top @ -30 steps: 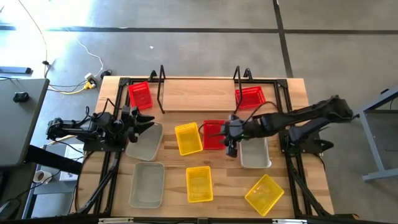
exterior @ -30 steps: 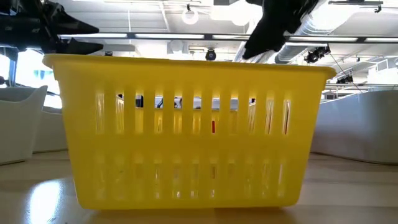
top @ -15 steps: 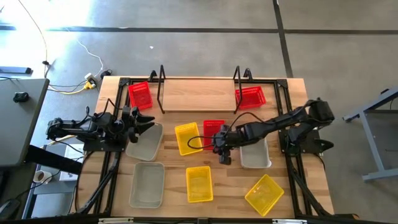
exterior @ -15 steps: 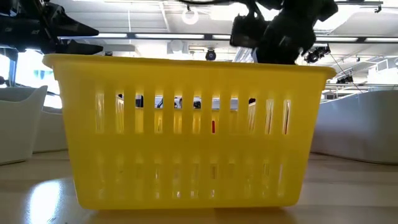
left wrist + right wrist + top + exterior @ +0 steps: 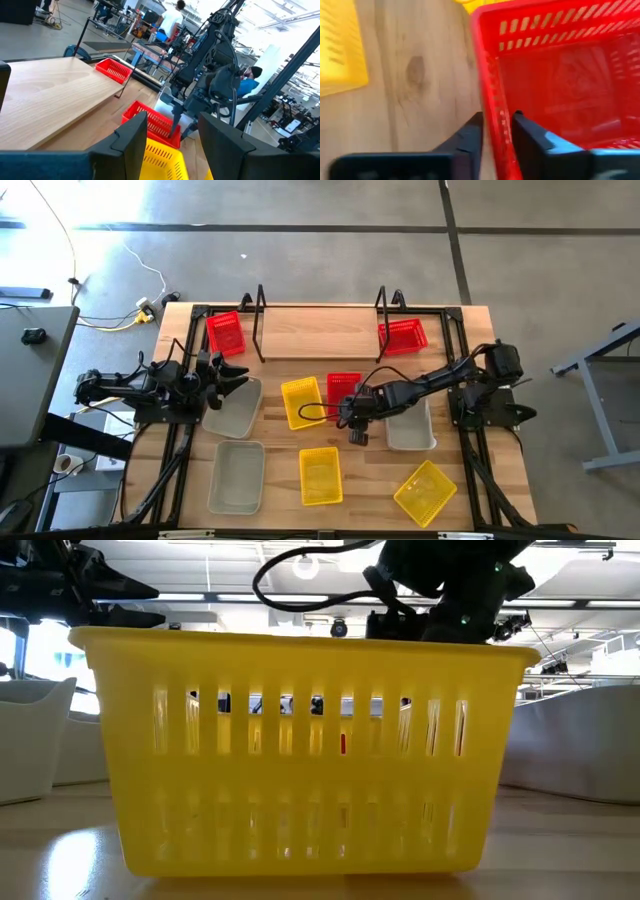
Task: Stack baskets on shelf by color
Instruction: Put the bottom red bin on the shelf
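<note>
A red basket [image 5: 343,392] stands on its base mid-table, right of a yellow basket [image 5: 303,402]. My right gripper [image 5: 353,423] slants down onto its near end and is still closing on it. Two more red baskets [image 5: 226,333] [image 5: 402,336] sit at the left and right ends of the shelf [image 5: 318,340]. At the table's left, my left gripper [image 5: 236,381] hangs open and level over a grey basket [image 5: 232,410], touching nothing. In the low view a yellow basket [image 5: 300,750] hides the red one, and only the top of my right gripper [image 5: 440,595] shows. My right gripper has the red basket's near end wall [image 5: 495,125] between its fingers, one finger [image 5: 535,142] inside the basket and one [image 5: 470,137] outside. The fingers come from above, slanting down from the table's right. The basket stands upright on the table.
Two more yellow baskets [image 5: 320,475] [image 5: 425,492] stand near the front edge. A grey basket [image 5: 236,477] lies front left and another [image 5: 410,425] just right of my right gripper. Black frame rods [image 5: 190,430] run along both table sides.
My right gripper has come down and toward the table's left and near edge, tipping more steeply downward, onto the near end of the middle red basket. The basket has stayed where it was.
</note>
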### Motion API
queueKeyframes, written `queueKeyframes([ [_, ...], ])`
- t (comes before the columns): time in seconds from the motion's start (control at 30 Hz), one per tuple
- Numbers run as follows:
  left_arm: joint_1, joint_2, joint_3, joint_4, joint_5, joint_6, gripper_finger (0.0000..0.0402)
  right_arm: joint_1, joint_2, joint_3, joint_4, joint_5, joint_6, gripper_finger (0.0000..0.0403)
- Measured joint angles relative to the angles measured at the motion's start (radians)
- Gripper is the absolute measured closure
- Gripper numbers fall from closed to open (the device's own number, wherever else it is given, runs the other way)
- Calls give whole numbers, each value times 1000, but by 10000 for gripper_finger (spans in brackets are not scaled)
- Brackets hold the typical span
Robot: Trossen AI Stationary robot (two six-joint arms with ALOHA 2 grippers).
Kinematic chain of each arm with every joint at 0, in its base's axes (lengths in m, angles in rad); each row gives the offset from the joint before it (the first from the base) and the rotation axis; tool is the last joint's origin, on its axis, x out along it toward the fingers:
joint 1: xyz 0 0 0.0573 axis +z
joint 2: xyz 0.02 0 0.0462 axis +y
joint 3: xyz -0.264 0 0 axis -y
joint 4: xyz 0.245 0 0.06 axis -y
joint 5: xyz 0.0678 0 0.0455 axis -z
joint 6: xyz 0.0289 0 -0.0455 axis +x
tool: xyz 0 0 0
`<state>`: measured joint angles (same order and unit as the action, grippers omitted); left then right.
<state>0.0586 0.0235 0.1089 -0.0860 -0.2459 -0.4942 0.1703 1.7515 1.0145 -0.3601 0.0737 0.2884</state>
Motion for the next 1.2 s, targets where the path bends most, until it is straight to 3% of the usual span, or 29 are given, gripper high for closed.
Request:
queueKeyframes([
  [0.13, 0, 0, 0, 0, 0, 0, 234, 0, -6, 0, 1, -30, 1, 393],
  [0.57, 0, 0, 0, -22, 0, 1, 234, 9, -119, 0, -9, -50, 103, 402],
  [0.93, 0, 0, 0, -27, 0, 27, 234, 7, -317, 0, -16, 76, 58, 403],
  [1.2, 0, 0, 0, -27, -4, 35, 234, -29, -440, 0, -15, 219, -167, 403],
])
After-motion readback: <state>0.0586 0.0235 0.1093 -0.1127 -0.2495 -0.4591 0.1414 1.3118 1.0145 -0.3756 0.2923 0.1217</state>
